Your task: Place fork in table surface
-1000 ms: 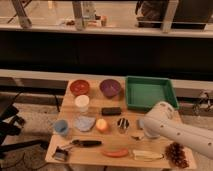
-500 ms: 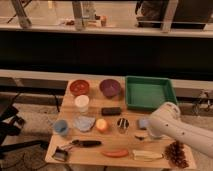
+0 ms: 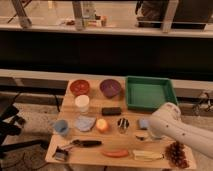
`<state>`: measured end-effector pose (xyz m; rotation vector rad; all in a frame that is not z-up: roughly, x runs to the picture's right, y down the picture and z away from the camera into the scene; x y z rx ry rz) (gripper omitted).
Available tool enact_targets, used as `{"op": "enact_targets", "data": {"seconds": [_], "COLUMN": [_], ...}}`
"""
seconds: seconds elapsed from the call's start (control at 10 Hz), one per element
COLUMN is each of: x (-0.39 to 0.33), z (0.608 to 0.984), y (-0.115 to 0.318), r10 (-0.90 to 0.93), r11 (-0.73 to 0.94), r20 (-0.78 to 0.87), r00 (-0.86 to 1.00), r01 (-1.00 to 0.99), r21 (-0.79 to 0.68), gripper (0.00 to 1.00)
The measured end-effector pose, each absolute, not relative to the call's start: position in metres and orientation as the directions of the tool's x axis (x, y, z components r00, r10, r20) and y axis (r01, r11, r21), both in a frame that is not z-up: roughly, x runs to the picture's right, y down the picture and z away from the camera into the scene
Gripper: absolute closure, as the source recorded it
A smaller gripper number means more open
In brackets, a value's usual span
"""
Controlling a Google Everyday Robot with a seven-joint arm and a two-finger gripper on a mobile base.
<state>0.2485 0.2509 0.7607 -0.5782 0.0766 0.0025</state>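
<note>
The table surface (image 3: 67,107) is a light tan wooden top with many items on it. My white arm reaches in from the lower right. Its gripper (image 3: 142,135) is low over the table's right middle, just below the green tray and right of the small metal cup (image 3: 123,124). I cannot make out the fork; it may be hidden at the gripper under the arm. A small blue item (image 3: 144,123) lies right beside the gripper.
A green tray (image 3: 150,93) stands at the back right, with red (image 3: 80,87) and purple (image 3: 110,88) bowls at the back. A white cup (image 3: 82,103), a black block (image 3: 111,111), a blue cup (image 3: 61,127), an orange fruit (image 3: 102,125), a black-handled tool (image 3: 86,143), a carrot-like item (image 3: 116,153) and a bunch of dark red grapes also lie on the table.
My arm's white elbow has shifted right and slightly toward the tray. The gripper end stays low near the table's right middle. The items have not moved.
</note>
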Motion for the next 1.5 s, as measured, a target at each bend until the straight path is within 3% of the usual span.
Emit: {"op": "enact_targets", "data": {"seconds": [0.2,0.4,0.5,1.2,1.5], "x": [0.245,0.240,0.239,0.240,0.242], "z": [0.758,0.758,0.758,0.768,0.755], "y": [0.255,0.255,0.255,0.257,0.236], "r10": [-0.051,-0.060,-0.060,-0.006,0.029], "r11": [0.838,0.839,0.839,0.823,0.839], "r20": [-0.069,-0.058,-0.054,-0.060,-0.066], "r00": [0.996,0.996,0.997,0.998,0.997], "r01": [0.005,0.019,0.021,-0.029,-0.060], "r21": [-0.545,-0.544,-0.544,-0.567,-0.541], "gripper": [0.41,0.25,0.21,0.20,0.20]}}
